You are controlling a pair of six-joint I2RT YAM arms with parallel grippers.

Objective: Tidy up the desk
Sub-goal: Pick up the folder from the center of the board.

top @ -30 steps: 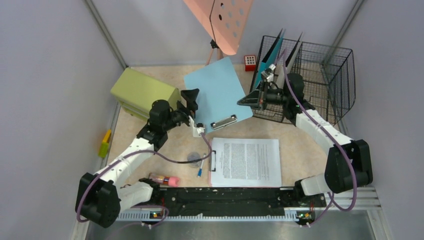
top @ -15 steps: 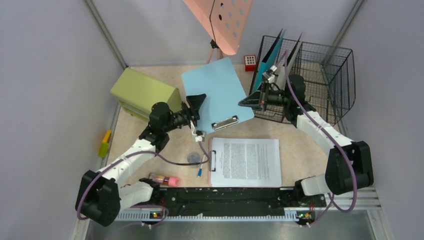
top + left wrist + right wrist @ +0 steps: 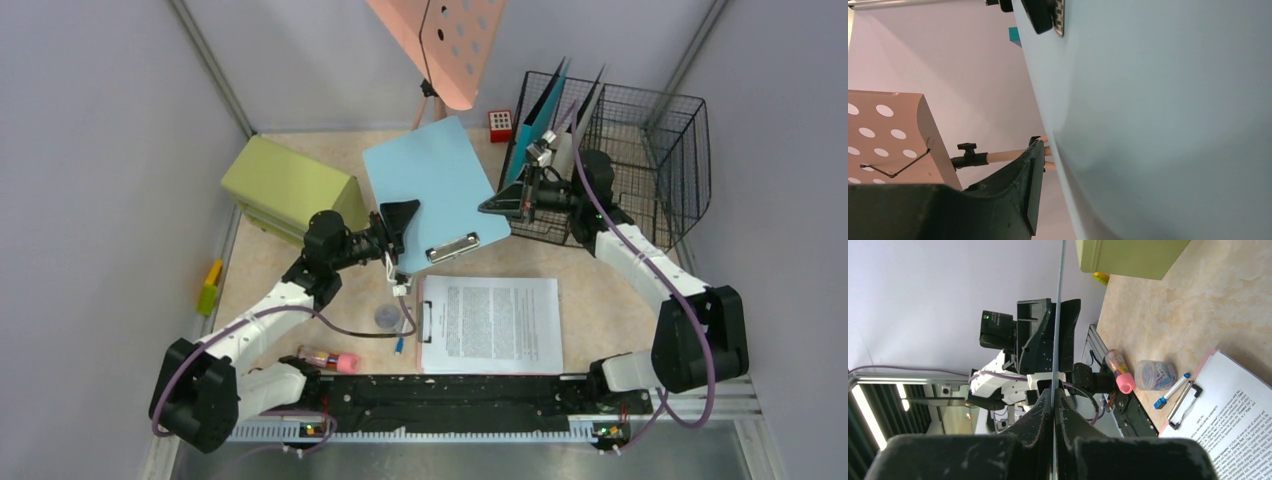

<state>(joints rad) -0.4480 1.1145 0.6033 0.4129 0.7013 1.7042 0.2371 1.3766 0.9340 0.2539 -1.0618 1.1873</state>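
Observation:
A blue clipboard (image 3: 435, 185) hangs tilted above the beige marbled desk (image 3: 600, 300), its metal clip at the near end. My right gripper (image 3: 492, 205) is shut on the board's right edge; in the right wrist view the board (image 3: 1060, 290) runs edge-on between the pinched fingertips (image 3: 1053, 392). My left gripper (image 3: 403, 222) straddles the board's left edge. In the left wrist view one finger (image 3: 1030, 180) stands a small gap off the blue face (image 3: 1173, 125), and the other finger is hidden behind the board.
A pink clipboard with a printed sheet (image 3: 490, 323) lies near the front. Beside it are a paper-clip jar (image 3: 387, 317), a pen (image 3: 401, 338) and a pink-capped tube (image 3: 330, 358). A green drawer cabinet (image 3: 288, 187) stands at left, a wire basket (image 3: 640, 150) with folders at back right.
My left gripper has moved right onto the blue clipboard's left edge and its jaws have narrowed around it. The right gripper keeps its hold, almost unmoved.

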